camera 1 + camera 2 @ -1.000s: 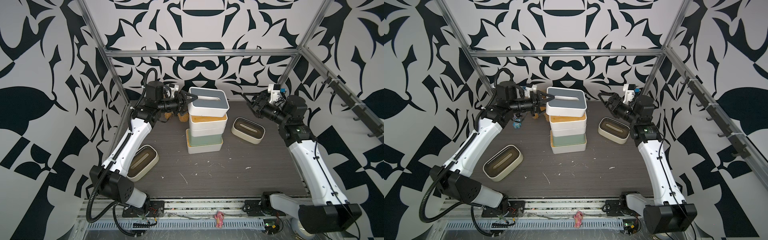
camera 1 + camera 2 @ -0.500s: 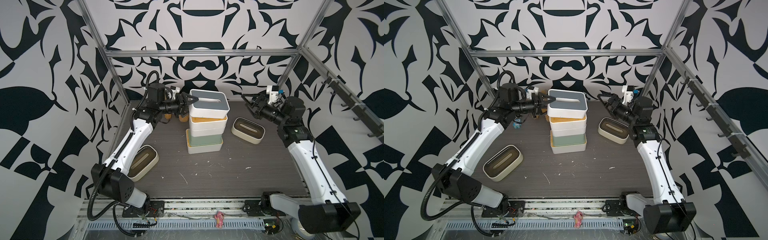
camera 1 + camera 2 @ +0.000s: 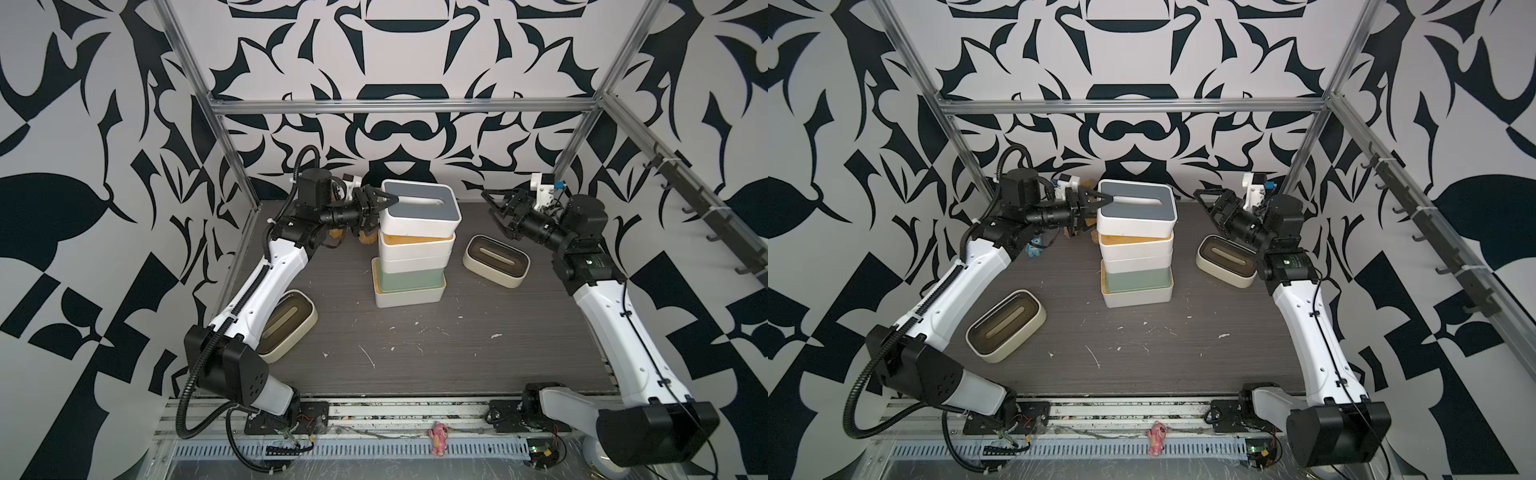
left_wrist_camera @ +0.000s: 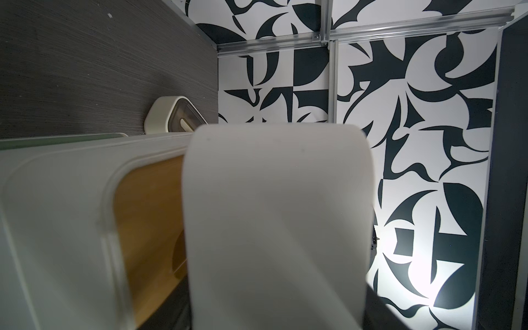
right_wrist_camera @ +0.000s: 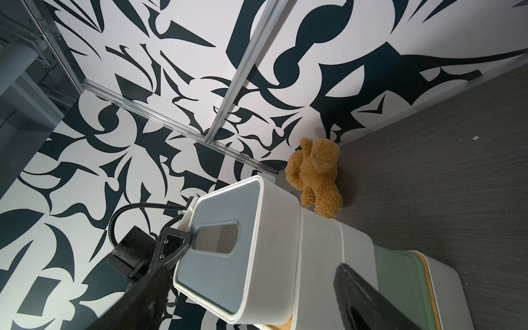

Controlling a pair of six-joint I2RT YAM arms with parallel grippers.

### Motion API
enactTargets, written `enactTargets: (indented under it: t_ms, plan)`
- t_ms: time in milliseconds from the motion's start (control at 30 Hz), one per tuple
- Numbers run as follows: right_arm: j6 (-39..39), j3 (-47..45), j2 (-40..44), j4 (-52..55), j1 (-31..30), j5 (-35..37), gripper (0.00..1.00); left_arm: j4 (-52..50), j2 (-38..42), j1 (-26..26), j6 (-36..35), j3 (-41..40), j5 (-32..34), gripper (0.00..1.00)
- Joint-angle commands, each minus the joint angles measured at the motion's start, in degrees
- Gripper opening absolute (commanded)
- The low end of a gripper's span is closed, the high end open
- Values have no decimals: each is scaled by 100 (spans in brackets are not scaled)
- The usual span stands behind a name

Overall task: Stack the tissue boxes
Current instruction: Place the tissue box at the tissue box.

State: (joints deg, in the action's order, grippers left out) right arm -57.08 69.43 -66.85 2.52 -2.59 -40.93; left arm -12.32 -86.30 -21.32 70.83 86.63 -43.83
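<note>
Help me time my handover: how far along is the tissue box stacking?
Done: four boxes stand stacked in the middle, the sage green box second from the bottom. In hand: the left gripper holds the grey-lid box atop that stack, one finger in its slot; whether it is fully set down is unclear. Left: two cream boxes lie apart on the table. The right gripper is open and empty.

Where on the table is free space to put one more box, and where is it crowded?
The widest bare patch is the front of the table, between the stack, the left cream box and the front rail. A narrow gap separates the stack from the right cream box. Crowded: back left, where the left gripper and teddy bear sit by the stack.
</note>
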Motion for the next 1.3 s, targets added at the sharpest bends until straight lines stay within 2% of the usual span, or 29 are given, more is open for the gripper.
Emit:
enactTargets:
  t_ms: [0,200,633,833,1033,1267]
  plan:
    - [-87,-16,16,-425,6,-130,93,671,172,-18,278,-58,-125,35]
    - [-104,-60,5,-455,3,-169,93,813,182,-21,409,-64,-133,35]
    - [-128,-70,-56,-496,-61,-158,93,493,210,-32,221,-227,-138,36]
    - [-137,-68,-80,-519,-118,-153,93,533,256,-38,238,-373,-143,40]
    - [-110,-60,-83,-503,-161,-144,92,440,333,-36,165,-470,-117,56]
    - [-109,-61,-100,-540,-232,-159,92,-275,336,-34,-283,-170,2,76]
